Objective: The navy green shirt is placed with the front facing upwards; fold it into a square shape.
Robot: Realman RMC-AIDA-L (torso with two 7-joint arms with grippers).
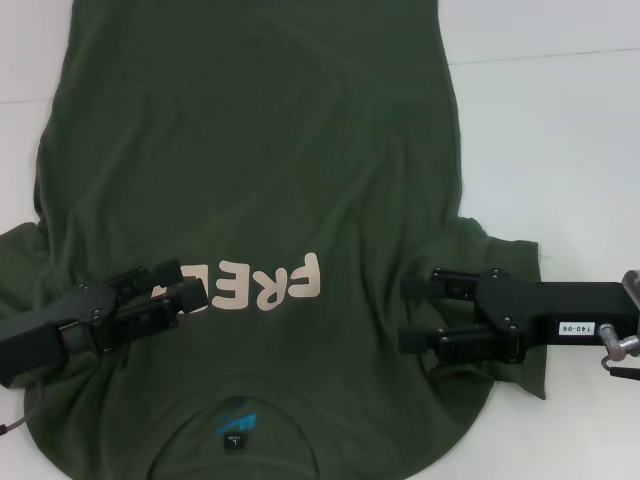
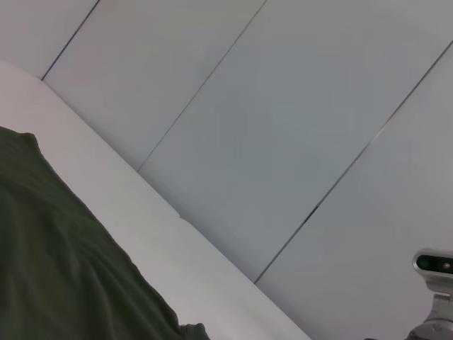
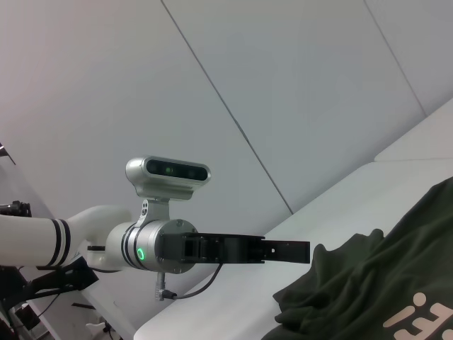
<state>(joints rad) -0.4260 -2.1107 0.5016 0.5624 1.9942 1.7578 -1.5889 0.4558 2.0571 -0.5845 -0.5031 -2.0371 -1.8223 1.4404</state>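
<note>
Nearest the robot, at the collar end of the navy green shirt point(image 1: 260, 180), a small blue neck label point(image 1: 236, 412) shows inside the neckline. This dark olive T-shirt lies spread on the white tabletop point(image 1: 560, 130), front up, collar toward the robot and hem at the far side, where it runs out of the head view.

Just beyond the label, pale block letters "FRE" point(image 1: 262, 284) cross the chest, upside down as seen from the head. On the letters' left side the left tool point(image 1: 188, 280) lies low over the cloth, its two dark fingers point(image 1: 172, 295) parted wide and pointing toward the print, one finger covering the end of the lettering. On the letters' right side the right tool point(image 1: 404, 314) sits over the shirt by the right sleeve point(image 1: 500, 262), its fingers spread apart with green cloth showing between them; a white tag point(image 1: 579, 327) sits on its black body.

Neither tool pinches cloth.

Beside each sleeve the fabric bunches in soft folds. Past the shirt, grey wall panels point(image 2: 283, 127) rise beyond the tabletop's edge. From the right wrist view, the left arm point(image 3: 141, 244) appears side-on above the cloth.
</note>
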